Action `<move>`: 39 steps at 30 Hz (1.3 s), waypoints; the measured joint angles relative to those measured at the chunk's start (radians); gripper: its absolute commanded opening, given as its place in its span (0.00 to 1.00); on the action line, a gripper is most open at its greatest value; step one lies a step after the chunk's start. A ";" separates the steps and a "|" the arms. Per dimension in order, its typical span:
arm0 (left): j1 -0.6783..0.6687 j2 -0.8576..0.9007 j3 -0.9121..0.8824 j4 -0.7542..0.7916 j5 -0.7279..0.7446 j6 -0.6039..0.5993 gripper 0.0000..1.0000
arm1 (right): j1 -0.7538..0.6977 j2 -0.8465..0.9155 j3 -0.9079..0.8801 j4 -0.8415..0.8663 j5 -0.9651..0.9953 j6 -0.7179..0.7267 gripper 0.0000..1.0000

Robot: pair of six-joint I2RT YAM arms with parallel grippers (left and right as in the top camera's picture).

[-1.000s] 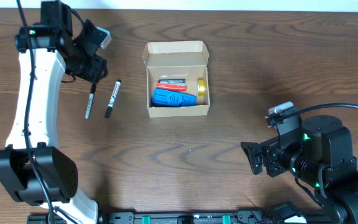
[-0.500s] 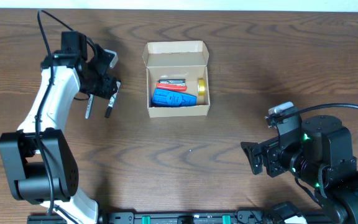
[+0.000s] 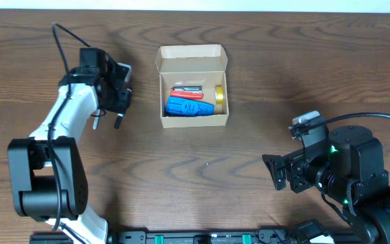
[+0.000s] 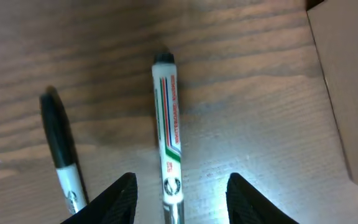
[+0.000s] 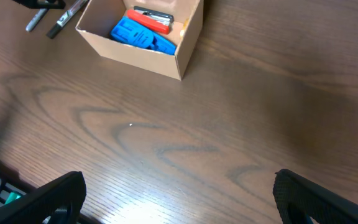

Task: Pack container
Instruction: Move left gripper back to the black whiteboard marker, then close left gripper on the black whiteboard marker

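Note:
The container (image 3: 193, 59) is a tan cardboard box with its flap lid standing open at the back. Inside lie a blue item (image 3: 185, 106), a red one (image 3: 185, 93) and a yellow one (image 3: 219, 95). Two markers lie left of it. My left gripper (image 4: 179, 200) hangs open low over the right-hand marker (image 4: 168, 118), a white one with a black cap and red and green stripes; its fingers stand either side without touching. The other marker (image 4: 61, 149) lies just left of the left finger. My right gripper (image 5: 179, 199) is open over bare wood, far from the container (image 5: 135, 53).
The container's side wall (image 4: 347, 93) rises close to the right of the left gripper. In the overhead view the left gripper (image 3: 119, 95) covers most of both markers, with only their near ends (image 3: 118, 122) showing. The right gripper (image 3: 276, 173) sits near the table's front right.
The left arm has moved almost straight down, from high over the markers to low over them. Its jaws have widened slightly. The right arm has stayed still.

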 measured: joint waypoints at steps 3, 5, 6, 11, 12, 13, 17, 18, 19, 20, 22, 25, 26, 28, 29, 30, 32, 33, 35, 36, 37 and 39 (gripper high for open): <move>-0.022 0.005 0.000 0.022 -0.035 -0.016 0.50 | 0.000 0.000 0.000 0.000 0.000 0.000 0.99; -0.024 0.015 0.000 0.027 -0.047 -0.023 0.50 | 0.000 0.000 0.000 0.000 0.000 0.000 0.99; -0.023 0.022 0.000 0.028 -0.054 -0.026 0.50 | 0.000 0.000 0.000 0.000 0.000 0.000 0.99; -0.022 0.057 0.000 0.032 -0.057 -0.039 0.50 | 0.000 0.000 0.000 0.000 0.000 0.000 0.99; -0.022 0.063 0.000 0.032 -0.057 -0.041 0.50 | 0.000 0.000 0.000 0.000 0.000 0.000 0.99; -0.022 0.068 0.000 0.033 -0.057 -0.042 0.50 | 0.000 0.000 0.000 0.000 0.000 0.000 0.99; -0.022 0.078 0.000 0.041 -0.057 -0.042 0.50 | 0.000 0.000 0.000 0.000 0.000 0.000 0.99; -0.022 0.078 0.000 0.045 -0.057 -0.042 0.50 | 0.000 0.000 0.000 0.000 0.000 0.000 0.99; -0.022 0.078 0.000 0.050 -0.057 -0.042 0.52 | 0.000 0.000 0.000 0.000 0.000 0.000 0.99; -0.022 0.078 0.000 0.053 -0.057 -0.041 0.55 | 0.000 0.000 0.000 0.000 0.000 0.000 0.99; -0.022 0.083 0.000 0.061 -0.057 -0.043 0.57 | 0.000 0.000 0.000 0.000 0.000 0.000 0.99; -0.022 0.101 0.000 0.069 -0.057 -0.042 0.63 | 0.000 0.000 0.000 0.000 0.000 0.000 0.99; -0.022 0.108 0.000 0.070 -0.057 -0.044 0.63 | 0.000 0.000 0.000 0.000 0.000 0.000 0.99; -0.022 0.123 0.000 0.070 -0.057 -0.045 0.65 | 0.000 0.000 0.000 0.000 0.000 0.000 0.99; -0.022 0.130 0.000 0.070 -0.057 -0.045 0.71 | 0.000 0.000 0.000 0.000 0.000 0.000 0.99; -0.022 0.134 0.000 0.070 -0.057 -0.044 0.76 | 0.000 0.000 0.000 0.000 0.000 0.000 0.99; -0.022 0.139 0.000 0.071 -0.057 -0.043 0.81 | 0.000 0.000 0.000 0.000 0.000 0.000 0.99; -0.022 0.140 0.000 0.073 -0.056 -0.043 0.84 | 0.000 0.000 0.000 0.000 0.000 0.000 0.99; -0.022 0.140 0.000 0.074 -0.057 -0.044 0.86 | 0.000 0.000 0.000 0.000 0.000 0.000 0.99; -0.022 0.140 0.000 0.074 -0.057 -0.044 0.89 | 0.000 0.000 0.000 0.000 0.000 0.000 0.99; -0.022 0.140 0.000 0.074 -0.057 -0.043 0.92 | 0.000 0.000 0.000 0.000 0.000 0.000 0.99; -0.022 0.140 0.000 0.074 -0.057 -0.044 0.91 | 0.000 0.000 0.000 0.000 0.000 0.000 0.99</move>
